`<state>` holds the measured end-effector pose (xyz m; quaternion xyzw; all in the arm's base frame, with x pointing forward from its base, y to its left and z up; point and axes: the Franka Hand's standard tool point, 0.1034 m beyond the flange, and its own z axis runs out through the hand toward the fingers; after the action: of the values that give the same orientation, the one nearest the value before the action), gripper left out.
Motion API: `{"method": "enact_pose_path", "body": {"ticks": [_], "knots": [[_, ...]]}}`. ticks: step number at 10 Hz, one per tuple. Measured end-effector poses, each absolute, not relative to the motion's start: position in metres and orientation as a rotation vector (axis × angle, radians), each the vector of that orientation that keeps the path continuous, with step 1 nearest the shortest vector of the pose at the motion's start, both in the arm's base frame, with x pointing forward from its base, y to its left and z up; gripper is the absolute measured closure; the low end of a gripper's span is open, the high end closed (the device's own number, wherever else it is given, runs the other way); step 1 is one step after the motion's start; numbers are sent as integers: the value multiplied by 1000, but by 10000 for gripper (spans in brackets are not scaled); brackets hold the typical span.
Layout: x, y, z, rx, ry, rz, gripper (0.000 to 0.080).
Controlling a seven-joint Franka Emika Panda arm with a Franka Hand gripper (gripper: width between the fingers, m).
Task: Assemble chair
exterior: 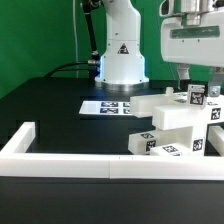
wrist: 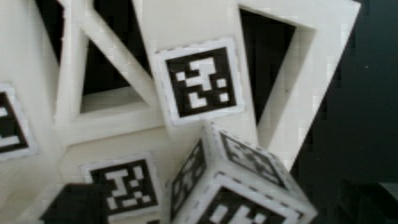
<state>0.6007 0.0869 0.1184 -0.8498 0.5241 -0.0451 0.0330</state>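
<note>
- Nearest the exterior camera: one long low white rail (exterior: 110,165), L-shaped, running along the table's (exterior: 50,110) front edge and up the exterior view's left.
- One cluster of white chair parts (exterior: 178,125) sits behind the rail at the exterior view's right; at least five black-and-white tags are countable on it.
- One gripper (exterior: 200,78) hangs just above that cluster, jaws spread wide, nothing held.
- One marker board (exterior: 105,106) lies flat by the robot base (exterior: 120,62).
- Wrist view: X-braced frame (wrist: 196,70) and one square leg end (wrist: 240,185), both tagged.
</note>
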Motion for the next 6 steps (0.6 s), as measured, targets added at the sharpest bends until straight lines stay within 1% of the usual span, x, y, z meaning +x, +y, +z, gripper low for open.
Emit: {"method": "enact_pose_path", "body": {"ticks": [4,6], "knots": [[602,85,118,-2878,1142,-169,151],[604,81,120,-3008,827,-181,151]]}}
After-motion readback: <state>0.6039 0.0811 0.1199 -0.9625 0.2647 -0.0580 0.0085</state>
